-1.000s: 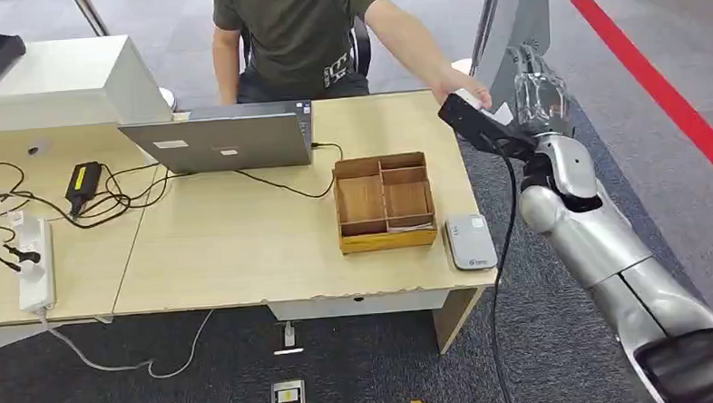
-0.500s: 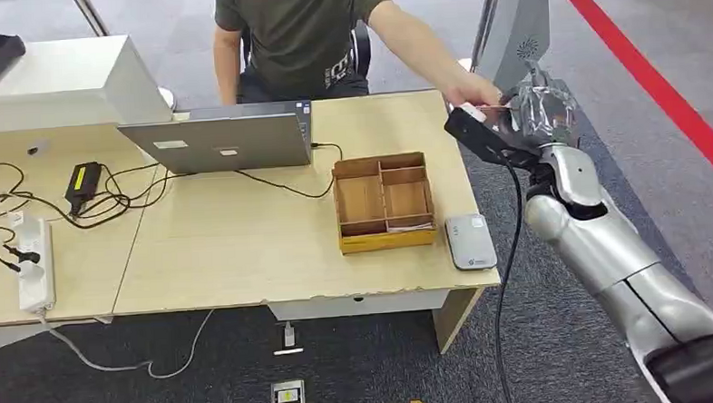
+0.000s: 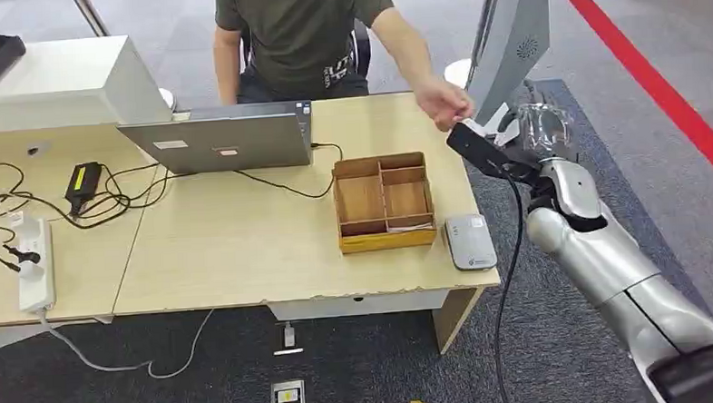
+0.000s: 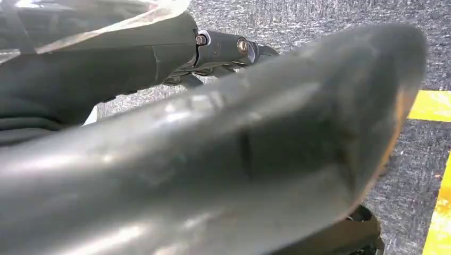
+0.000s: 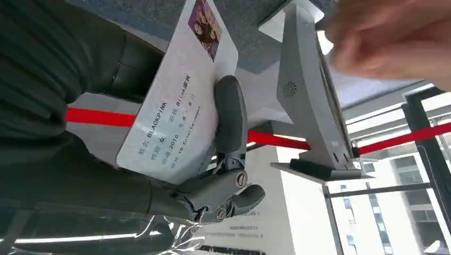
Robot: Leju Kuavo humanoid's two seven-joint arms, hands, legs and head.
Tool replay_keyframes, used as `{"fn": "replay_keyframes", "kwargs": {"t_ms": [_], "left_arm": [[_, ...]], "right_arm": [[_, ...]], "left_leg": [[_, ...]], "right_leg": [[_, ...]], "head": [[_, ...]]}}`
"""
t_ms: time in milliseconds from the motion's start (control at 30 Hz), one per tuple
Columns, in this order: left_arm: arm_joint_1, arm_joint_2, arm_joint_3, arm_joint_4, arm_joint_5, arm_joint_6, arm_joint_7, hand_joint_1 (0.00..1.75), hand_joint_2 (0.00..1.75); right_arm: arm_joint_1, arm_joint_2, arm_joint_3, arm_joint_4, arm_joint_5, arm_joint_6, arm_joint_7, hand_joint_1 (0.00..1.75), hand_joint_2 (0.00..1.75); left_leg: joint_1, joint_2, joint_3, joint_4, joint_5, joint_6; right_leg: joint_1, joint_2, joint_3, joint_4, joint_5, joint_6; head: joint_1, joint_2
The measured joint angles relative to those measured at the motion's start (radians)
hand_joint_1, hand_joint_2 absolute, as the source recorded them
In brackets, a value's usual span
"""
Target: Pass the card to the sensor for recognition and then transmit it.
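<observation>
card held up in the right hand, off the desk's far right corner

in the head view the right hand [image 3: 539, 132] sits in the upper right of the frame, raised past the right edge of the desk [image 3: 246, 247], on the end of a silver arm that climbs from the lower right corner. in the right wrist view its fingers [image 5: 230, 114] are clamped on a white card [image 5: 178, 101]: one dark finger lies across the card's face, and the card carries printed lines of text and a small photo near one end. a person's hand [image 3: 444, 100] hovers just beside the robot's hand in the head view, upper centre-right; in the right wrist view it is a blur in the upper right corner, apart from the card.

the grey sensor [image 3: 470, 241] lies flat on the desk near its right front corner, centre-right of the frame, touching or just beside the wooden tray [image 3: 383, 202] with its compartments. a laptop [image 3: 218, 139] stands in the upper middle.

the left wrist view is a close blur of grey casing over carpet; whether the left hand is apart or together i cannot tell.
</observation>
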State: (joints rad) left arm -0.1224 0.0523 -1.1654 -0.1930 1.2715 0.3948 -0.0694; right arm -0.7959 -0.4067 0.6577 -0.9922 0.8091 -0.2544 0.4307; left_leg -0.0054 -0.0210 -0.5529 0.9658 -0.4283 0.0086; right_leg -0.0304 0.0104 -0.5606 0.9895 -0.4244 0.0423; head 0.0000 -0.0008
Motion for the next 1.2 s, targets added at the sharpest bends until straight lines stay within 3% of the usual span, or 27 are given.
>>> {"fn": "replay_keyframes", "kwargs": {"t_ms": [200, 600, 1200], "left_arm": [[0.0, 0.0, 0.0, 0.0, 0.01, 0.007, 0.0, 0.0, 0.0], [0.0, 0.009, 0.001, 0.0, 0.024, 0.033, 0.0, 0.0, 0.0], [0.0, 0.027, 0.002, -0.001, 0.009, -0.011, 0.0, 0.0, 0.0]], "right_arm": [[0.029, 0.008, 0.0, 0.048, -0.037, -0.045, -0.047, 1.75, 1.75], [0.089, 0.077, -0.002, 0.259, -0.152, -0.123, -0.14, 1.75, 1.75], [0.165, 0.114, -0.021, 0.412, -0.272, -0.203, -0.188, 1.75, 1.75]], "left_leg": [[0.0, 0.0, 0.0, 0.0, 0.0, 0.0], [0.001, 0.0, 0.0, 0.0, 0.0, 0.0], [0.001, 0.0, 0.0, 0.0, 0.0, 0.0]], "right_leg": [[0.0, 0.0, 0.0, 0.0, 0.0, 0.0], [0.0, 0.0, 0.0, 0.0, 0.0, 0.0], [0.0, 0.0, 0.0, 0.0, 0.0, 0.0]], "head": [[0.0, 0.0], [0.0, 0.0], [0.0, 0.0]]}}
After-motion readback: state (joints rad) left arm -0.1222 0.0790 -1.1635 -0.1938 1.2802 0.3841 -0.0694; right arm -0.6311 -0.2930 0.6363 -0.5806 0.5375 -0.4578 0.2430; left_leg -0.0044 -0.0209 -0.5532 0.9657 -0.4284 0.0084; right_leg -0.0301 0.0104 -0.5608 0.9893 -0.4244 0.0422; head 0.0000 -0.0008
